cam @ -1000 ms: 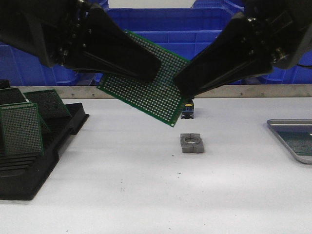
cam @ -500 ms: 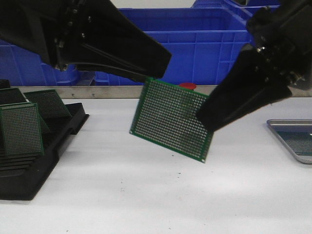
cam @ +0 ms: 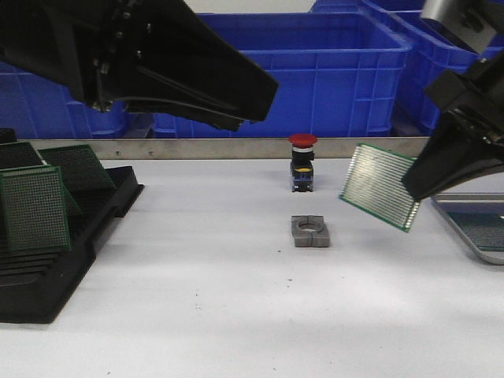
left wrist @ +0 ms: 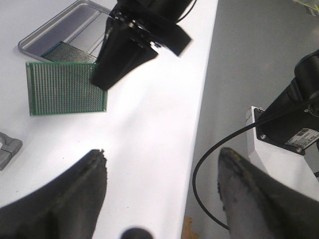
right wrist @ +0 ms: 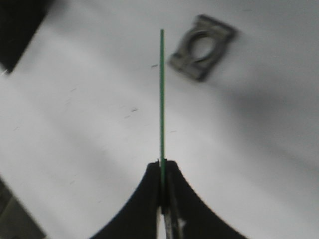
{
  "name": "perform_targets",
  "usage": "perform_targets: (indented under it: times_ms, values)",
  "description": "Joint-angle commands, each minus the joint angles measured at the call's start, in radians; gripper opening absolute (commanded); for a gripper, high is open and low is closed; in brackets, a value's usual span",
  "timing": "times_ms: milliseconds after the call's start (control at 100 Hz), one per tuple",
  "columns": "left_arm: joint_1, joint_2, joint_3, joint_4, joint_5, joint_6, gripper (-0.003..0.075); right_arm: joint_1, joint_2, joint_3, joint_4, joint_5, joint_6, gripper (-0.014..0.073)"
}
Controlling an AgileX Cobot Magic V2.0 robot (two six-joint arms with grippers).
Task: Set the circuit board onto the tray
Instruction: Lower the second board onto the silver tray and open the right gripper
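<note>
The green circuit board (cam: 379,186) hangs tilted in the air, held at its right edge by my right gripper (cam: 420,183), which is shut on it. It is just left of the silver tray (cam: 450,216) and above the table. The right wrist view shows the board edge-on (right wrist: 162,94) between the shut fingers (right wrist: 162,165). In the left wrist view the board (left wrist: 65,88) is beside the tray (left wrist: 47,24), which holds another green board (left wrist: 70,52). My left gripper (cam: 258,104) is open and empty, high at the upper left; its fingertips are wide apart (left wrist: 162,159).
A black slotted rack (cam: 47,252) with several green boards stands at the left. Blue bins (cam: 315,71) line the back. A red push button (cam: 302,161) and a grey metal clamp block (cam: 310,231) sit mid-table; the block also shows in the right wrist view (right wrist: 202,47).
A second ago both grippers held the board at the centre. The left gripper let go and stayed high at the left. The right gripper carried the board rightward, close to the tray.
</note>
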Motion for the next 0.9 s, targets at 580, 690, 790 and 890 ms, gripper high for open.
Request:
perform_targets:
  times_ms: [580,690,790,890]
  values:
    - [-0.009,-0.028,-0.029,-0.068,0.029,0.000,0.0445,-0.368,0.101,-0.023,0.034,-0.145,0.034,-0.0057]
    - [-0.009,-0.028,-0.029,-0.068,0.029,0.000,0.0445,-0.379,0.101,-0.023,0.035,-0.166,0.035,0.0017]
    - [-0.009,-0.028,-0.029,-0.068,0.029,0.000,0.0445,-0.379,0.101,-0.023,0.035,-0.174,0.035,0.0226]
    - [-0.009,-0.028,-0.029,-0.068,0.029,0.000,0.0445,-0.379,0.101,-0.026,0.035,-0.201,0.035,0.0474]
